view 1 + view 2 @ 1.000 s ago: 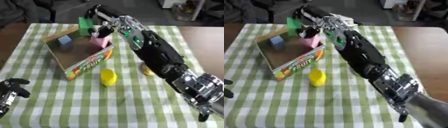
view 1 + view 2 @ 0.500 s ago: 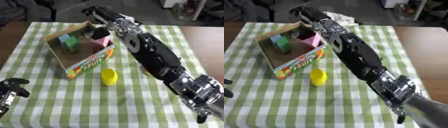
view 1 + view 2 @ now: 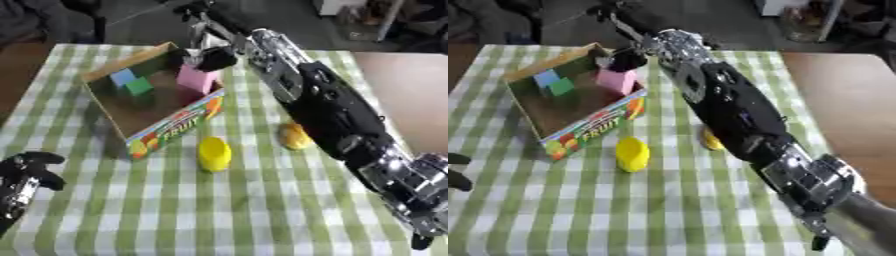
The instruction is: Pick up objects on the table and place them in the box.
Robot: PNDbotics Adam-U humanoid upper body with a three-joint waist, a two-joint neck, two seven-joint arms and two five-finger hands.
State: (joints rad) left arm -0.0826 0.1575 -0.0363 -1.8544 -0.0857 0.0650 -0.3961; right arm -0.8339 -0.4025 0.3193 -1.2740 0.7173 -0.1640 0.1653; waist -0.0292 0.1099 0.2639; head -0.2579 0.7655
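Right hand [image 3: 213, 52] sits at the far rim of the box [image 3: 114, 131], over the pink block [image 3: 198, 78]; fingers are dark and blurred against the background, so whether they are curled or straight cannot be told. It looks to hang just above the pink block's top edge, contact unclear. Right arm [image 3: 328, 107] runs long and black from the lower right corner up across the table to that hand, silver joint near the bottom right.

Box is open-topped cardboard, tilted askew, front wall printed with fruit lettering. Inside it: pink block at the far right corner, green block [image 3: 138, 86] and blue block [image 3: 122, 76] just beside each other near the far left wall.

On the green-checked tablecloth [image 3: 236, 210] outside the box: yellow object [image 3: 213, 153] just in front of the box's front wall, orange object [image 3: 296, 136] near it to the right, partly hidden by the arm.

Left hand [image 3: 22, 177] rests at the lower left edge, fingers relaxed and spread, holding nothing
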